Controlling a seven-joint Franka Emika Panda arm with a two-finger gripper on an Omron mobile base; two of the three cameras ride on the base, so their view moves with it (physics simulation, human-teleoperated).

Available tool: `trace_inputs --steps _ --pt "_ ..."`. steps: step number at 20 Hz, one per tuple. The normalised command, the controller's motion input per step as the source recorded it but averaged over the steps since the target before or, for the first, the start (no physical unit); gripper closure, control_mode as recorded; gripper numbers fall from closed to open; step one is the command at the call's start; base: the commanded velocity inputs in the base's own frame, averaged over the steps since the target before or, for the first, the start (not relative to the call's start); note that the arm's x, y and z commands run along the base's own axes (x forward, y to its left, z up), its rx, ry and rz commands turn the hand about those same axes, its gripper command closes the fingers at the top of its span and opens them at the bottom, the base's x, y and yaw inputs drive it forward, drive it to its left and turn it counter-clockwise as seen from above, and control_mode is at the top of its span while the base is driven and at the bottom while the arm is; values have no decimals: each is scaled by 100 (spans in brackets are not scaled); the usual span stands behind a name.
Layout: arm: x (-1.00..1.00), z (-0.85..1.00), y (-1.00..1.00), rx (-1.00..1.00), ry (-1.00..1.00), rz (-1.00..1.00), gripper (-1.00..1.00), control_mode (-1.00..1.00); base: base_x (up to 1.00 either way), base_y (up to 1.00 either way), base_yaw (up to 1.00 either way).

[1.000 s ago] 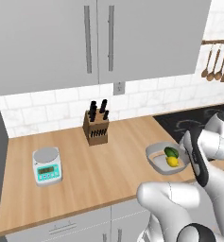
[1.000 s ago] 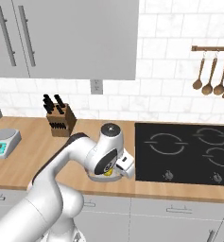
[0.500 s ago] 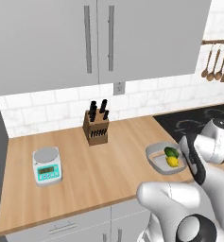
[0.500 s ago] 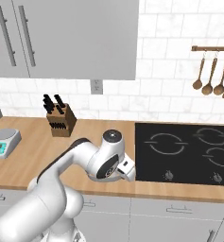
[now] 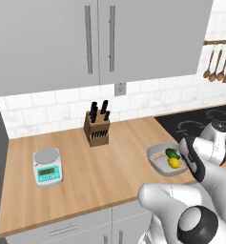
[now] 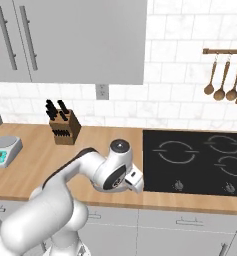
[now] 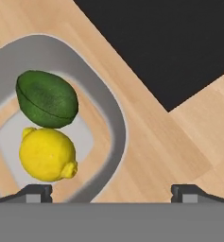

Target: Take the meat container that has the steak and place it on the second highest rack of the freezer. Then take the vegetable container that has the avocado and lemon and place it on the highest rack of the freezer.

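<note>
We see a big wooden counter (image 5: pixel 109 167) under grey cupboards (image 5: pixel 95 43). In the right base view, a black stove (image 6: pixel 195 162) sits flat in the counter at about 3 o'clock. Wooden spoons (image 6: pixel 221 75) hang on the wall above it, at about 2 o'clock.

In the left base view, our white arm (image 5: pixel 200 195) comes up from 5 o'clock and bends over the counter. A knife block (image 5: pixel 96 128) stands near the wall in the middle of that view. A small scale (image 5: pixel 47 167) sits at 8 o'clock, well apart from the block.

A grey tray (image 5: pixel 157 159) rests on the counter near its front edge, at about 4 o'clock in the left base view, close to the stove. Inside it lie the avocado (image 5: pixel 172 153) and the lemon (image 5: pixel 174 163). They touch each other. The avocado is on the wall side and the lemon is on our side.

In the hand view, the tray (image 7: pixel 114 137) is at 9 o'clock, with the avocado (image 7: pixel 47 99) above the lemon (image 7: pixel 47 153). A corner of the stove (image 7: pixel 170 47) fills the view at 1 o'clock.

Our gripper (image 7: pixel 111 193) hangs over the tray's rim and the bare counter beside it. Its two tips stand wide apart. One fingertip (image 7: pixel 35 193) is at 7 o'clock and the other is at 5 o'clock. They hold nothing.
</note>
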Motion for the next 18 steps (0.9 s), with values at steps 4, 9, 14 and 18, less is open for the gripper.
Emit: trace_inputs --steps 4,9,14,18 --pt "12 -23 -8 0 0 0 -100 -100 0 0 0" --pt "9 -26 -15 2 0 0 -100 -100 0 0 0" --pt "19 -13 -5 2 0 0 -100 -100 0 0 0" --pt "4 -2 0 0 0 0 -100 -100 0 0 0"
